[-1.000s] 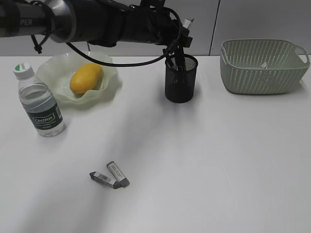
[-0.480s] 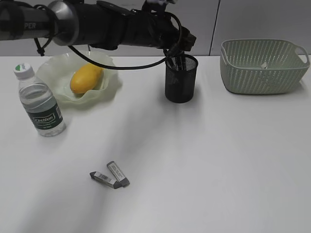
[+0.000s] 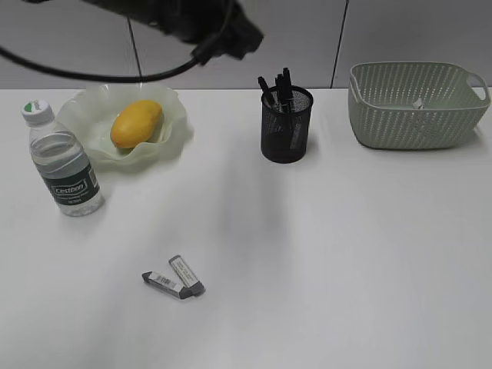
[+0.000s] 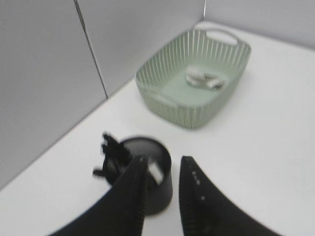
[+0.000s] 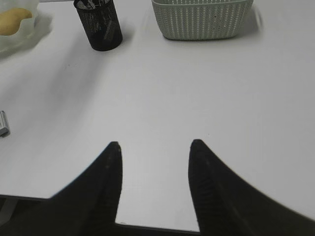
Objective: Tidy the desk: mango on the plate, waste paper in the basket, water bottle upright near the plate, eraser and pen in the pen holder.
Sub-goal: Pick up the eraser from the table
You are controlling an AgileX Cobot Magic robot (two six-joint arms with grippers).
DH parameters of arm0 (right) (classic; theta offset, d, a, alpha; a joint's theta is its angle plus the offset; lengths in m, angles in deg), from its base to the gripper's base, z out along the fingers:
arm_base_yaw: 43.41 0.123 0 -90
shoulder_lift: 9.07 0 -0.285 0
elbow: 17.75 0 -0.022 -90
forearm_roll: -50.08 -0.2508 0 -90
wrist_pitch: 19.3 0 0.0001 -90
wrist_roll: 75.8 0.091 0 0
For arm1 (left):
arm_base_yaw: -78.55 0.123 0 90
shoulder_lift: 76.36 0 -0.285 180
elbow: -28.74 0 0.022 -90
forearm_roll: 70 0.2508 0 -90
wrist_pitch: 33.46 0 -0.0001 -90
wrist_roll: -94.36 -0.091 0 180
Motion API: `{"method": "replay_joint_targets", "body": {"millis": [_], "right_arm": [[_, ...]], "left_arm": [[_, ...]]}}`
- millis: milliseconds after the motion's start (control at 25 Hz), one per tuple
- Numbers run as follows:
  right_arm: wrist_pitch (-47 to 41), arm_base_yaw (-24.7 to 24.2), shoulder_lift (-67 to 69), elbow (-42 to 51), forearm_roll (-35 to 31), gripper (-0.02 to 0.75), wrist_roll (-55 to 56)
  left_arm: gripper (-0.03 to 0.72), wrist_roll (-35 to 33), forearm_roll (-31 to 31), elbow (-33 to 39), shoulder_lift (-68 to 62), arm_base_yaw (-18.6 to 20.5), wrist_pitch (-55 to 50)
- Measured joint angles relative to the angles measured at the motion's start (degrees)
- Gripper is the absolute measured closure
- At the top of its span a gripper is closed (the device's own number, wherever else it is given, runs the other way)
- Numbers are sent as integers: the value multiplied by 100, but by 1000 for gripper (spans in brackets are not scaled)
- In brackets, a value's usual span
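1. The left gripper (image 4: 160,169) hangs above the desk (image 3: 346,254), its jaws a narrow gap apart with nothing between them.
2. Below and to the right of those jaws stands the pen holder (image 4: 147,179), with dark pens (image 3: 278,86) sticking out.
3. The right gripper (image 5: 153,148) hovers over bare desk, jaws apart and holding nothing.
4. The mango (image 3: 136,123) lies in the plate (image 3: 173,134); the water bottle (image 3: 64,164) stands upright beside it.
5. The waste paper (image 4: 204,78) sits in the basket (image 4: 162,101).
6. Two erasers (image 3: 175,278) lie touching on the desk, well apart from both grippers.
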Motion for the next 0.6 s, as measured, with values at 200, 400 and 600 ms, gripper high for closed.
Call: {"method": "replay_joint_targets", "body": {"millis": [200, 400, 600], "right_arm": [[31, 0, 0, 0, 0, 376, 0], [48, 0, 0, 0, 0, 376, 0], [101, 0, 0, 0, -77, 376, 0]], "left_arm": [[579, 2507, 2786, 1374, 1147, 288, -1275], [582, 5603, 5123, 2258, 2340, 699, -2436], [577, 6270, 5334, 3786, 4764, 758, -2642]]}}
